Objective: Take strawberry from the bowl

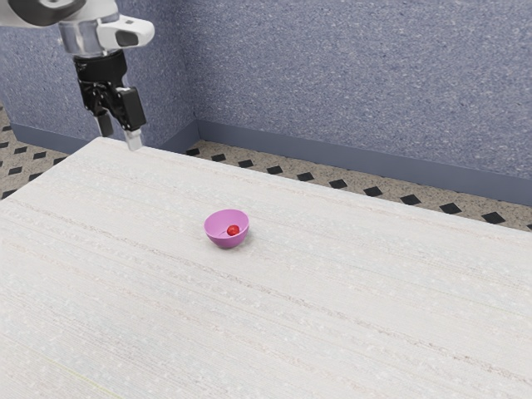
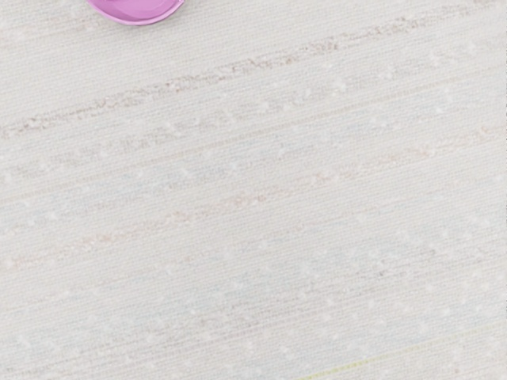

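1. The strawberry [image 1: 233, 230] lies inside the bowl [image 1: 226, 243], so I judge the step in hand to be the approach, with the grasp and the lift out to follow. The next move calls for bringing the gripper [image 1: 120, 133] across until it is over the bowl's mouth, then lowering it with a finger to each side of the fruit.

2. It looks small, rounded and bright red, with a pale glint on it. It sits low in the bowl, a little toward the exterior view's right of the middle; whether it touches the wall I cannot tell.

3. The bowl is pink-violet, upright and open at the top. Its sloping wall leaves limited room around the fruit, so a finger could catch the rim and tip or push it.

4. The gripper is raised, well apart from the bowl, on the far left in the exterior view. Its fingers stand wide of each other, with nothing between them, pointing downward.

5. The bowl rests on a pale, streaked surface [image 1: 332, 316]. Past its far edge are a floor [image 1: 17, 166] with dark diamonds and a speckled blue-grey wall [image 1: 332, 75].
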`<state>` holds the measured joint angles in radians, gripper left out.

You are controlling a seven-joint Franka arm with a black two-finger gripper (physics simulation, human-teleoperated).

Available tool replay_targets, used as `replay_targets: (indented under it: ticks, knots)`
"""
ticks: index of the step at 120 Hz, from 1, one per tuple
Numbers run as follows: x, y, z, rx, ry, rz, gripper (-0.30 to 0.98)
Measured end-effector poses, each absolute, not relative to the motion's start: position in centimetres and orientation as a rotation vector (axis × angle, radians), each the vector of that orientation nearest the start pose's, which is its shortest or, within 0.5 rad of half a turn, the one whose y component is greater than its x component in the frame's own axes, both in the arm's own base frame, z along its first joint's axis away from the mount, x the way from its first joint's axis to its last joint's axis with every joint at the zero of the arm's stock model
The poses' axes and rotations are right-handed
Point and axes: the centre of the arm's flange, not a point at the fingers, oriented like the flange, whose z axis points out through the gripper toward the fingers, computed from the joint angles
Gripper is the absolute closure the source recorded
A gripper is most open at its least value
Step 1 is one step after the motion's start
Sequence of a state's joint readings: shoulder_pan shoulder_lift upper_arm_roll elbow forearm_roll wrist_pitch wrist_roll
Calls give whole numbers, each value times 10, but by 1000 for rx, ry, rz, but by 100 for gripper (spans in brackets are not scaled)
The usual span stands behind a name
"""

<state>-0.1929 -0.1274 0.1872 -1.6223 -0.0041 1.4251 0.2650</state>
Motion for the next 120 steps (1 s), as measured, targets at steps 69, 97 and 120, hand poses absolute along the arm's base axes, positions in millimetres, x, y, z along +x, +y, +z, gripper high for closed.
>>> replay_targets:
  ticks: [69,97,120]
  knots:
    - [558,-34,500,-2997,795,364,0]
    - [605,-41,431,-2822,1257,270,0]
    - [636,-48,414,-2612,1638,172,0]
